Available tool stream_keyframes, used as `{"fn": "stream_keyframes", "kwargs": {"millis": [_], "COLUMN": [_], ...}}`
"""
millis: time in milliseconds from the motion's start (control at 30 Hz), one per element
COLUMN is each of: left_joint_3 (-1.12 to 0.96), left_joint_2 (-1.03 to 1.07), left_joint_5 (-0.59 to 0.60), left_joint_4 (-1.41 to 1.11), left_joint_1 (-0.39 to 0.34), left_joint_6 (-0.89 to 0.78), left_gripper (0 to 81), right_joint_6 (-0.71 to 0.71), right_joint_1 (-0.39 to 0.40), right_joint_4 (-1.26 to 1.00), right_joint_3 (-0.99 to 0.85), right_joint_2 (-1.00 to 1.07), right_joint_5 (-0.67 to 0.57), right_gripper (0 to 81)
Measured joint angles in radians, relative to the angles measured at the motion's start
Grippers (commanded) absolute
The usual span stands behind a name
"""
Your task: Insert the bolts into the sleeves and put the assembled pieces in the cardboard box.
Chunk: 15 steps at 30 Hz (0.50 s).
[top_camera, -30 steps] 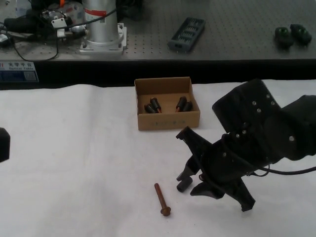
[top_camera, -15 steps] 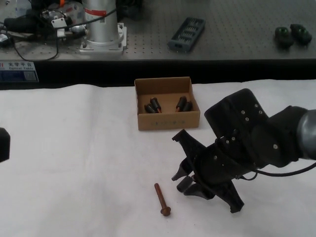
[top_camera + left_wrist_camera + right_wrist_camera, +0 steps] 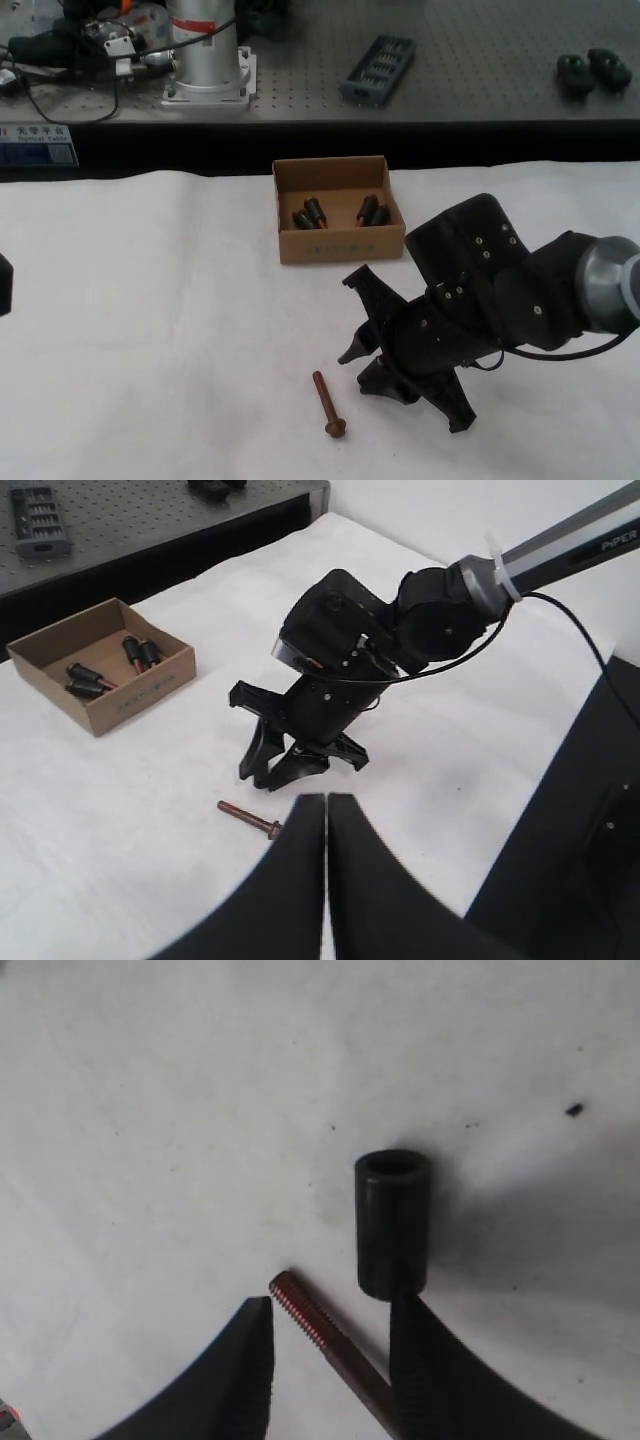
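Right gripper [image 3: 368, 366] low over the white cloth [image 3: 150, 300], fingers spread — threaded tip of the bolt [image 3: 322, 1336] between them, black sleeve [image 3: 393, 1222] lying just beside one finger. Left gripper [image 3: 327, 812] pressed together on nothing; cardboard box [image 3: 340, 244] farther back, assembled pieces [image 3: 310, 214] inside.

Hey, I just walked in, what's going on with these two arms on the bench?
The right arm's pincer is open and low over the white cloth. A loose black sleeve and the threaded end of a bolt lie at its fingertips, and it grips neither yet. The left pincer is shut, holds nothing and stands apart from them. The cardboard box farther back already holds several assembled pieces.
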Motion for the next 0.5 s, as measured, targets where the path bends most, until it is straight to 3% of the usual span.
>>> {"fn": "stream_keyframes", "kwargs": {"millis": [500], "left_joint_3": [0.0], "left_joint_2": [0.0], "left_joint_5": [-0.05], "left_joint_4": [0.0], "left_joint_1": [0.0], "left_joint_6": [0.0], "left_gripper": [0.7], "right_joint_6": [-0.01], "right_joint_1": [0.0], "right_joint_4": [0.041], "right_joint_3": [0.0], "right_joint_2": [0.0], "right_joint_5": [0.021], "right_gripper": [29.5]}}
